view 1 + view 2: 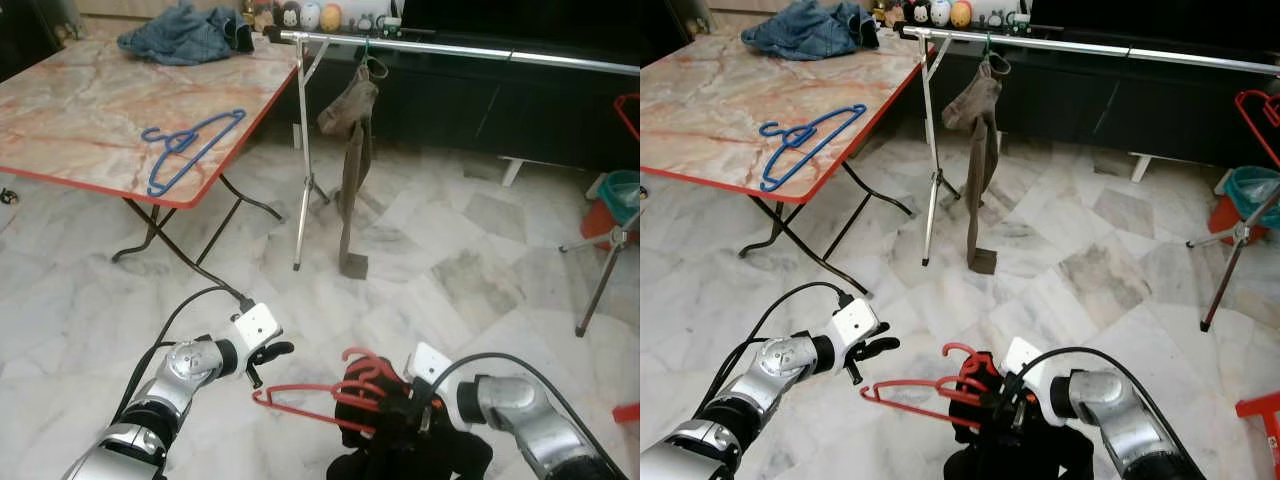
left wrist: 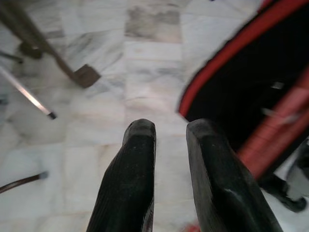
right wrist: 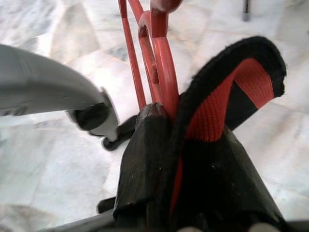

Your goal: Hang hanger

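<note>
Down low over marble floor (image 1: 450,260), right gripper (image 1: 385,405) jaws clenched on red hanger (image 1: 320,397) with black-and-red garment (image 3: 231,96) bunched in. Left gripper (image 1: 268,362) just beside hanger's tip, jaws slightly apart, gripping nothing. Blue hanger (image 1: 190,143) flat on desk (image 1: 70,110). Rail (image 1: 1090,48) well ahead, brown cloth (image 1: 978,150) hanging off it.
</note>
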Robot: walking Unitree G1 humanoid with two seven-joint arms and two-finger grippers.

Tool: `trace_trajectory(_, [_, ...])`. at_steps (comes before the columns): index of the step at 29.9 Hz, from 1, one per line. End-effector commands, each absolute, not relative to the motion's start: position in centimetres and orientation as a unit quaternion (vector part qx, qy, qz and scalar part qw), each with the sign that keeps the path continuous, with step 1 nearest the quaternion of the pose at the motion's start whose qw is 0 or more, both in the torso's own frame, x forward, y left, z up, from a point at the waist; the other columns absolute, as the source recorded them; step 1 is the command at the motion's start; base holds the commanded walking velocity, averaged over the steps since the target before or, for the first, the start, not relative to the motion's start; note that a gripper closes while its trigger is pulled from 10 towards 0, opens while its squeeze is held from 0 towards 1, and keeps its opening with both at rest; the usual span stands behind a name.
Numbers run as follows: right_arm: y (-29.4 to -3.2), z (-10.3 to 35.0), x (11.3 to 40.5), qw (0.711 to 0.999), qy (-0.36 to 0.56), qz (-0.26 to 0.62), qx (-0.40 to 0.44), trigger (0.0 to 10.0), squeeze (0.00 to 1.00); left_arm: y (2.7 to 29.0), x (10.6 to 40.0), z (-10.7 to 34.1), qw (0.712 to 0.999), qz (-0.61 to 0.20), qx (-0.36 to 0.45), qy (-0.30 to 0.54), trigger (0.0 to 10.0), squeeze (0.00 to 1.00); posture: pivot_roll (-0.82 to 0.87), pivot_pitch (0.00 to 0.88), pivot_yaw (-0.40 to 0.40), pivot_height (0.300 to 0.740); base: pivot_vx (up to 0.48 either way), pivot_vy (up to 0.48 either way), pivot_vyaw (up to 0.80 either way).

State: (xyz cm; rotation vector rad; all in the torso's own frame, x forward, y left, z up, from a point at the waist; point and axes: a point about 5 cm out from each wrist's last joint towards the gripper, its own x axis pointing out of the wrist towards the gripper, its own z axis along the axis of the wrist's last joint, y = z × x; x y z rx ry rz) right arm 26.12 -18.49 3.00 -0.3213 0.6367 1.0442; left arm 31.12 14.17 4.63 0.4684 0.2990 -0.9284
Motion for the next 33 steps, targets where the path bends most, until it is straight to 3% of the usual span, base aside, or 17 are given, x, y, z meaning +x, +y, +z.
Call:
trace_trajectory(1, [-18.3, 3.9, 27.1, 0.82, 0.266, 0.481, -0.158, 10.0, 0.0, 13.7, 31.2, 5.2, 0.849, -0.464, 0.216, 0.13, 10.0, 0.0, -0.01, 0.023, 0.009, 0.74, 0.0, 0.0, 0.0])
trace_trajectory(8, [-17.4, 4.7, 27.9, 0.826, 0.23, 0.487, -0.162, 10.0, 0.0, 13.0, 31.2, 5.5, 0.839, -0.489, 0.202, 0.127, 10.0, 0.0, -0.01, 0.046, 0.007, 0.74, 0.0, 0.0, 0.0])
trace_trajectory(14, [-17.1, 4.7, 27.3, 0.79, 0.246, 0.535, -0.17, 10.0, 0.0, 12.7, 31.2, 5.5, 0.837, -0.496, 0.195, 0.125, 10.0, 0.0, -0.02, 0.053, 0.004, 0.74, 0.0, 0.0, 0.0])
trace_trajectory(24, [-17.2, 4.5, 27.2, 0.774, 0.26, 0.549, -0.18, 10.0, 0.0, 12.7, 31.5, 6.2, 0.848, -0.502, 0.109, 0.127, 10.0, 0.0, -0.02, 0.063, -0.002, 0.74, 0.0, 0.0, 0.0])
trace_trajectory(25, [-17.1, 4.5, 27.2, 0.773, 0.261, 0.55, -0.18, 10.0, 0.0, 12.8, 31.4, 6.3, 0.847, -0.506, 0.102, 0.124, 10.0, 0.62, -0.02, 0.063, -0.002, 0.74, 0.0, 0.0, 0.0])
trace_trajectory(26, [-17.1, 4.4, 27.2, 0.772, 0.263, 0.55, -0.181, 10.0, 0.0, 12.8, 31.4, 6.4, 0.845, -0.511, 0.096, 0.121, 10.0, 1.0, -0.02, 0.065, -0.002, 0.74, 0.0, 0.0, 0.0])
trace_trajectory(33, [-16.9, 4.4, 27.3, 0.766, 0.266, 0.555, -0.188, 10.0, 0.0, 12.9, 30.6, 5.9, 0.82, -0.547, 0.089, 0.146, 10.0, 1.0, -0.02, 0.068, -0.003, 0.74, 0.0, 0.0, 0.0])
